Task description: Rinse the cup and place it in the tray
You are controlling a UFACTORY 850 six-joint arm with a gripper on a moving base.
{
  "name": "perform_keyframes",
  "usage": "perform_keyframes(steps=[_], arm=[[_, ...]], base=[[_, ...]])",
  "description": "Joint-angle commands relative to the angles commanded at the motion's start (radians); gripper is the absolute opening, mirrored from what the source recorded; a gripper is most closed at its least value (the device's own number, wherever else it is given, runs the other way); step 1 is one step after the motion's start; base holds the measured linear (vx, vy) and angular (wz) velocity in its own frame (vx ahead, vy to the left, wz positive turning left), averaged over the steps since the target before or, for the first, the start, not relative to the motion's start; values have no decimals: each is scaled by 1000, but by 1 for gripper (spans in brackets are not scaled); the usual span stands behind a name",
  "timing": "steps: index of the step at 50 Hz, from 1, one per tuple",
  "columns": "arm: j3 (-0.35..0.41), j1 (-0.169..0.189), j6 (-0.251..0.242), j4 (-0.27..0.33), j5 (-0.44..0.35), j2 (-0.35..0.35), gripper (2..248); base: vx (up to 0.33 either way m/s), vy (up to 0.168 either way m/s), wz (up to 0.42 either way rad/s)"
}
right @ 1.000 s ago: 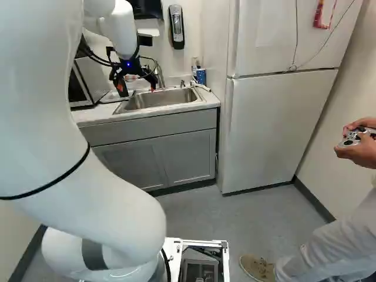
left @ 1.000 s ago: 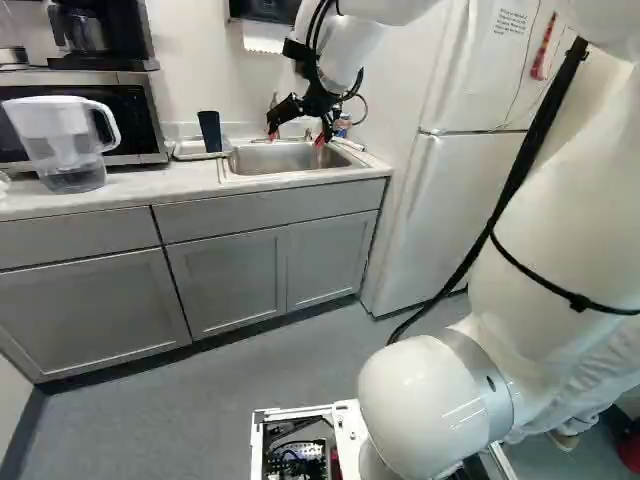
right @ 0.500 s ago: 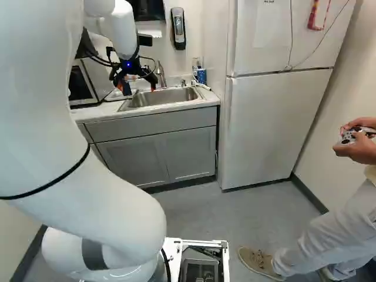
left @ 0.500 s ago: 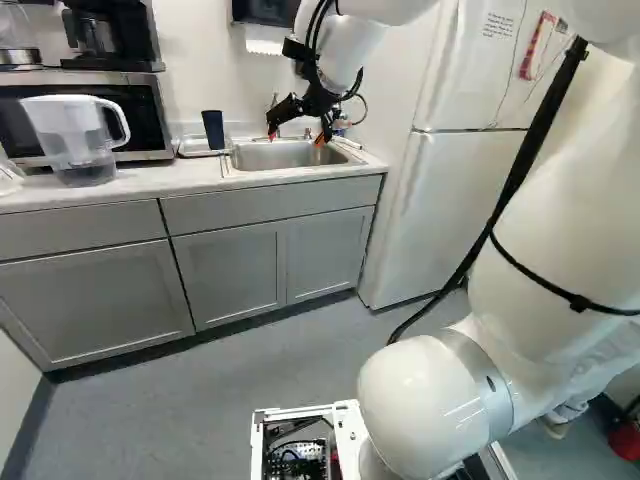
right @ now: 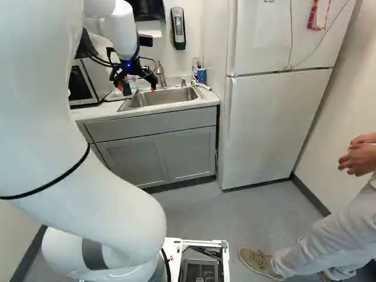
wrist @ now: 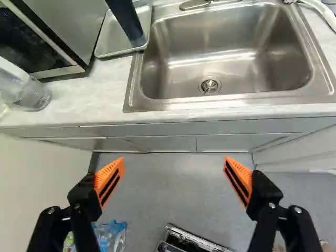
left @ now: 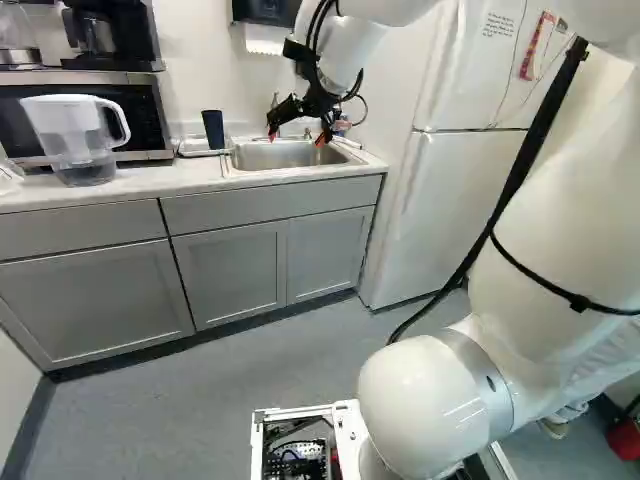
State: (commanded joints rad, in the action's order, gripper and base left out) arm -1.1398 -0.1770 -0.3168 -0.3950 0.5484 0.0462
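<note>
The tall dark-blue cup (wrist: 125,22) stands in the shallow metal tray (wrist: 112,38); the work seems not yet begun. The black, orange-padded gripper (wrist: 174,160) is spread.

This is a kitchen, shown by the microwave (left: 148,112), coffee maker (left: 97,35) and water pitcher (left: 66,125) at the upper left of the left base view, the steel sink (left: 280,156) at top centre above grey cabinets (left: 232,272), and the white refrigerator (left: 450,205) at upper right.
</note>
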Motion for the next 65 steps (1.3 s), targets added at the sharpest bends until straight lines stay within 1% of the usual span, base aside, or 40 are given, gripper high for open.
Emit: perform_keyframes(steps=[16, 33, 47, 65], arm=[[29, 5, 9, 11, -39, 6, 247], [83, 14, 25, 31, -112, 18, 247], [145, 24, 44, 54, -196, 32, 247], [250, 42, 75, 94, -338, 55, 247]], base=[[0, 0, 0], [0, 0, 0], [0, 0, 0], [0, 0, 0]])
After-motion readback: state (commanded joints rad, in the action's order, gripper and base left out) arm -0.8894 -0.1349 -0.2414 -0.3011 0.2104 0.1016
